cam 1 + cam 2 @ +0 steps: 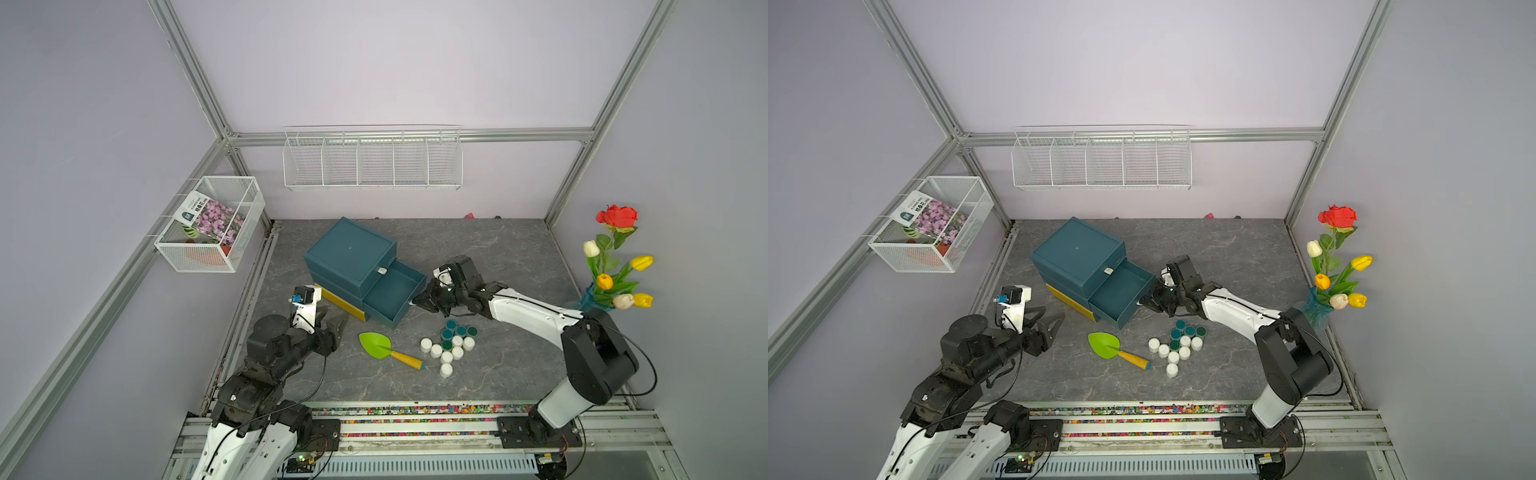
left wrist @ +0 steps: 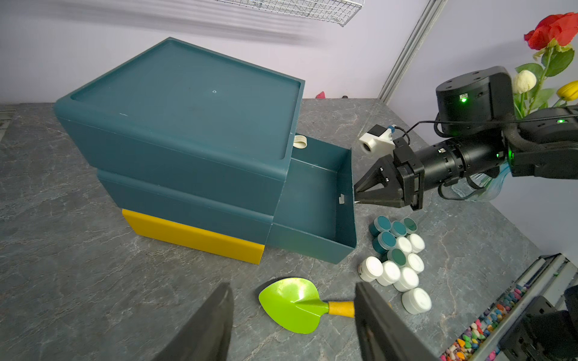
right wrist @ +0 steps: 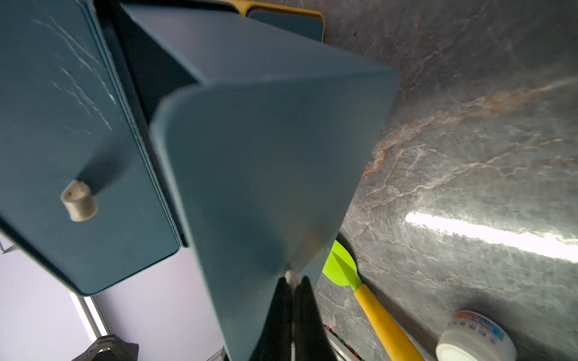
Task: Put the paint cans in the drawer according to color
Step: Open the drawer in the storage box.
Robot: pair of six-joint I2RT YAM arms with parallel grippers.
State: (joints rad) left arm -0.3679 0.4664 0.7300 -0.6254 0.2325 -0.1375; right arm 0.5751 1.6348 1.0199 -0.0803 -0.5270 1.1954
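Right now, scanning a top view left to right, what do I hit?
Wire basket on the wall → left hand → green trowel → paint cans → flowers. Left out because they overlap others: drawer unit, right hand.

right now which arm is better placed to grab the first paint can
Probably right: the right hand, shut on the drawer pull tab, sits beside the paint cans. The left hand is open but beyond the trowel.

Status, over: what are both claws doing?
Right gripper shut on drawer handle, drawer open. Left gripper open, empty. Paint cans on table; trowel beside them.
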